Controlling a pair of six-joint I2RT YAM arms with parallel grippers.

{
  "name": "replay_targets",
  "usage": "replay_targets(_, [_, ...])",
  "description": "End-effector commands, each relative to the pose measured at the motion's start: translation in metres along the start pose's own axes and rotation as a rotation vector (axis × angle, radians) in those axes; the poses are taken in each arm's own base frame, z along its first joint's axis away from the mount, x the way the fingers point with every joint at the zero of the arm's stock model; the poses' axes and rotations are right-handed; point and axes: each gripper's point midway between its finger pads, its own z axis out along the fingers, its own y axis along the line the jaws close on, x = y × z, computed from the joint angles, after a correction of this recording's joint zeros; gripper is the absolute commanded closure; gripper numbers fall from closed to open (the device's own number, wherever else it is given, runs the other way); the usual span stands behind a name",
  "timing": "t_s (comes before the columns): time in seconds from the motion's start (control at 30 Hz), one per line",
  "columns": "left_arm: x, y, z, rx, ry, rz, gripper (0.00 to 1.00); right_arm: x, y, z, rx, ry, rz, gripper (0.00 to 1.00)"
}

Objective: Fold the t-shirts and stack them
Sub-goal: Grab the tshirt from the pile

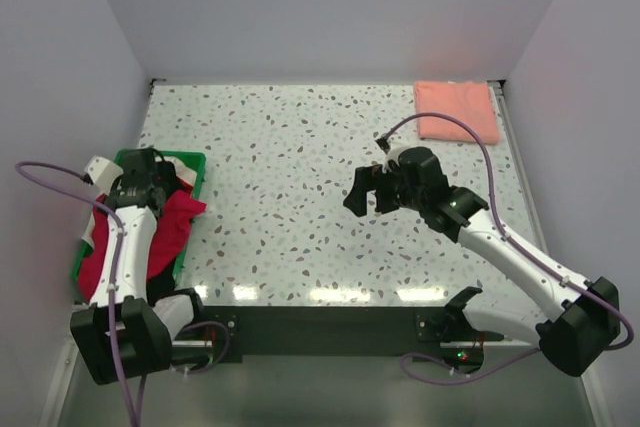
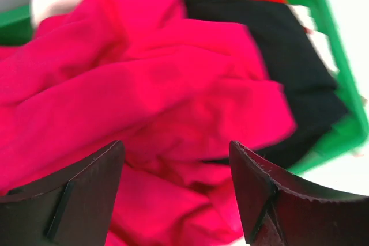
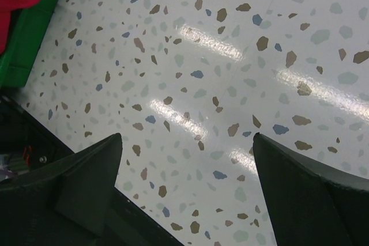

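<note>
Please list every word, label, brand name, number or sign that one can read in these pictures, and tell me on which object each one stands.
There is no readable text.
The salmon pink t-shirt, the crimson red t-shirt, the black cloth, the green crate and the speckled table are all plain.
If the arms carry any marking, it is too small to read.

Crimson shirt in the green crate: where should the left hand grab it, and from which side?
Probably the raised fold of the crimson shirt just below the open left hand, from above at a slant. It lies crumpled on top of the pile, the walls of the green crate block side approaches, and staying off the black garment avoids lifting both.
</note>
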Motion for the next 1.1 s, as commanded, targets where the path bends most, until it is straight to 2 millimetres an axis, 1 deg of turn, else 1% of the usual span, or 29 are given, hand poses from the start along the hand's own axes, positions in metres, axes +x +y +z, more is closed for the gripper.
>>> replay_targets(0.0, [-0.003,0.03,0.017,-0.157,-0.038,-0.105,0.22,-0.006,0.012,-0.003,-0.049,-0.001,0.007,0.01])
replay_targets(0.13, [0.002,0.049,0.028,-0.247,-0.032,-0.132,0.19,-0.001,0.014,-0.001,-0.071,0.02,0.015,0.01])
replay_targets(0.2, [0.006,0.053,0.033,-0.262,-0.019,-0.143,0.18,0.003,0.017,0.002,-0.086,0.037,0.017,0.01])
replay_targets(0.3, [0.011,0.051,0.039,-0.254,-0.009,-0.151,0.2,0.006,0.019,0.005,-0.102,0.055,0.024,0.01])
replay_targets(0.33, [0.012,0.049,0.041,-0.243,-0.01,-0.151,0.28,0.007,0.019,0.005,-0.105,0.059,0.025,0.01])
replay_targets(0.37, [0.012,0.047,0.041,-0.234,-0.004,-0.14,0.34,0.008,0.019,0.006,-0.106,0.061,0.026,0.01])
replay_targets(0.4, [0.009,0.046,0.039,-0.225,-0.01,-0.14,0.43,0.009,0.019,0.006,-0.107,0.063,0.026,0.01])
replay_targets(0.43, [0.006,0.044,0.038,-0.215,-0.018,-0.137,0.63,0.009,0.019,0.006,-0.105,0.062,0.026,0.01])
replay_targets(0.5, [-0.006,0.043,0.03,-0.19,-0.055,-0.127,0.79,0.009,0.018,0.005,-0.105,0.06,0.023,0.01])
replay_targets(0.53, [-0.016,0.04,0.025,-0.175,-0.076,-0.13,0.9,0.009,0.018,0.006,-0.105,0.059,0.024,0.01])
replay_targets(0.6, [-0.037,0.036,0.011,-0.136,-0.129,-0.133,1.0,0.008,0.02,0.006,-0.112,0.059,0.025,0.01])
replay_targets(0.63, [-0.044,0.034,0.006,-0.12,-0.146,-0.131,1.0,0.008,0.021,0.006,-0.115,0.063,0.027,0.01])
replay_targets(0.7, [-0.066,0.028,-0.011,-0.064,-0.199,-0.131,1.0,0.009,0.023,0.007,-0.126,0.067,0.027,0.01])
replay_targets(0.73, [-0.074,0.025,-0.017,-0.04,-0.216,-0.135,1.0,0.009,0.023,0.007,-0.127,0.07,0.03,0.01])
replay_targets(0.77, [-0.081,0.02,-0.026,0.007,-0.231,-0.12,1.0,0.009,0.023,0.008,-0.132,0.071,0.03,0.01])
replay_targets(0.8, [-0.096,0.011,-0.037,0.061,-0.264,-0.128,1.0,0.009,0.024,0.008,-0.134,0.072,0.032,0.01])
replay_targets(0.83, [-0.103,0.005,-0.044,0.101,-0.278,-0.122,1.0,0.01,0.024,0.009,-0.133,0.075,0.031,0.01])
replay_targets(0.87, [-0.113,0.0,-0.057,0.149,-0.305,-0.114,1.0,0.009,0.025,0.009,-0.138,0.076,0.033,0.01])
replay_targets(0.9, [-0.127,-0.014,-0.072,0.237,-0.332,-0.124,1.0,0.009,0.026,0.009,-0.141,0.075,0.033,0.01])
replay_targets(0.93, [-0.136,-0.021,-0.085,0.289,-0.354,-0.128,1.0,0.008,0.026,0.009,-0.141,0.075,0.033,0.01])
replay_targets(0.97, [-0.142,-0.031,-0.095,0.35,-0.354,-0.118,1.0,0.008,0.027,0.009,-0.145,0.074,0.034,0.01])
replay_targets(1.0, [-0.161,-0.039,-0.116,0.411,-0.39,-0.136,1.0,0.006,0.027,0.009,-0.145,0.072,0.035,0.01])
replay_targets(1.03, [-0.168,-0.047,-0.123,0.444,-0.394,-0.133,1.0,0.006,0.028,0.009,-0.146,0.073,0.033,0.01])
replay_targets(1.07, [-0.173,-0.057,-0.135,0.505,-0.389,-0.121,1.0,0.005,0.027,0.009,-0.145,0.071,0.032,0.01])
